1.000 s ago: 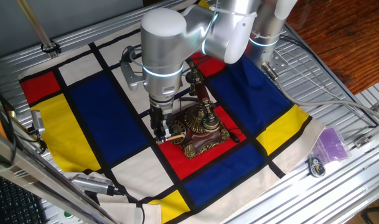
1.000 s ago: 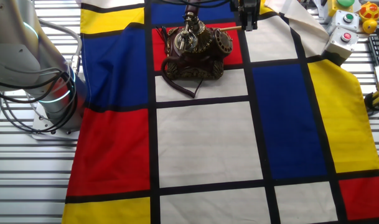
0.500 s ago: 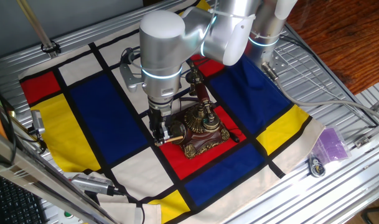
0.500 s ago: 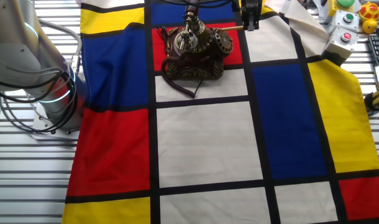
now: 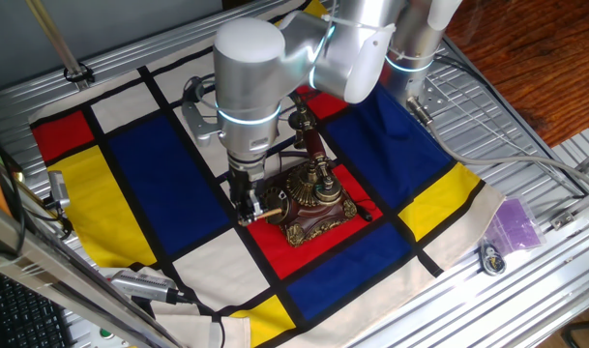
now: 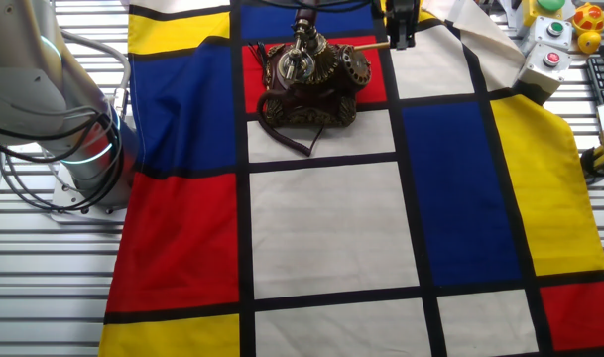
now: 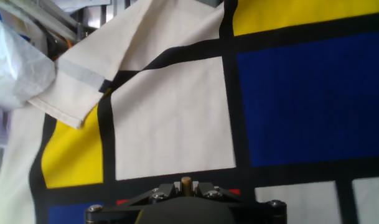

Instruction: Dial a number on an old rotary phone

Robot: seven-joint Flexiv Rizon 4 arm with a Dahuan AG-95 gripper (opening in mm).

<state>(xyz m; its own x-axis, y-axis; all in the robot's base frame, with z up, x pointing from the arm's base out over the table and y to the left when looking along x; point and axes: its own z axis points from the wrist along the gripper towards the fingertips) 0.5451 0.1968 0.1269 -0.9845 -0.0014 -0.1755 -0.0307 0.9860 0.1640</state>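
Note:
The old rotary phone (image 5: 309, 198) is dark bronze with a reddish body. It stands on a red square of the checked cloth, also in the other fixed view (image 6: 309, 77). My gripper (image 5: 248, 211) hangs just left of the phone, shut on a thin light wooden stick (image 5: 272, 211). The stick lies level and its tip reaches the round dial (image 6: 355, 67). In the other fixed view the gripper (image 6: 400, 38) is right of the phone with the stick (image 6: 371, 45) pointing at the dial. The hand view shows only the stick's end (image 7: 186, 183) between the shut jaws; the phone is out of view there.
A coloured checked cloth (image 5: 159, 184) covers the metal table. A purple bag (image 5: 515, 224) and a small round object (image 5: 491, 259) lie at the right edge. A button box (image 6: 545, 61) and coloured balls (image 6: 584, 18) sit near the cloth's far corner. The arm's base (image 6: 73, 149) stands at the back right.
The gripper with the stick has shifted very slightly left and away from the phone. The phone has not moved.

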